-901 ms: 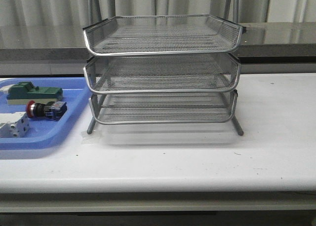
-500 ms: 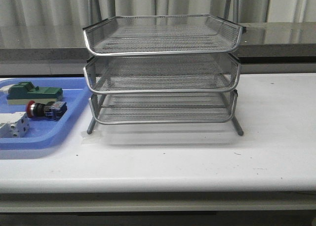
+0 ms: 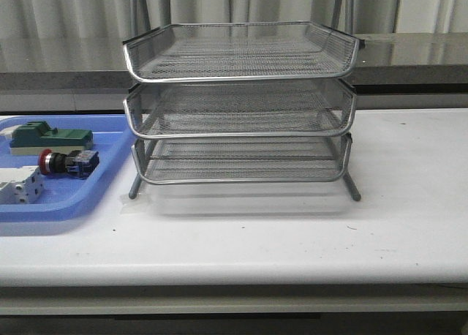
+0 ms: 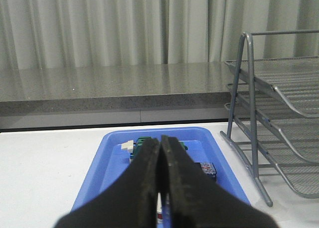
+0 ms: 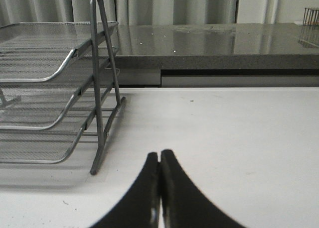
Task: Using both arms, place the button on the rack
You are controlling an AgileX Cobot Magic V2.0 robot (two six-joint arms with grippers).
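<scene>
In the front view a white table runs across the frame, backed by a grey stone ledge and pale pleated curtains. The rack, three tiers of silver mesh in a metal frame, stands on the table near its middle. Just to its left lies a flat blue tray, and in it the button rests on its side, red cap pointing left, between a green block behind it and a white block in front of it. No arm or gripper appears in this view. The left wrist view looks along the left gripper, whose dark fingers are pressed together with nothing between them; beyond them the blue tray shows, the green block partly hidden and only the button's blue-and-black rear block visible, with the rack's side frame to one side. The right wrist view shows the bare table on the rack's far side, the same ledge, and the right gripper, its fingers likewise closed tight on nothing.
</scene>
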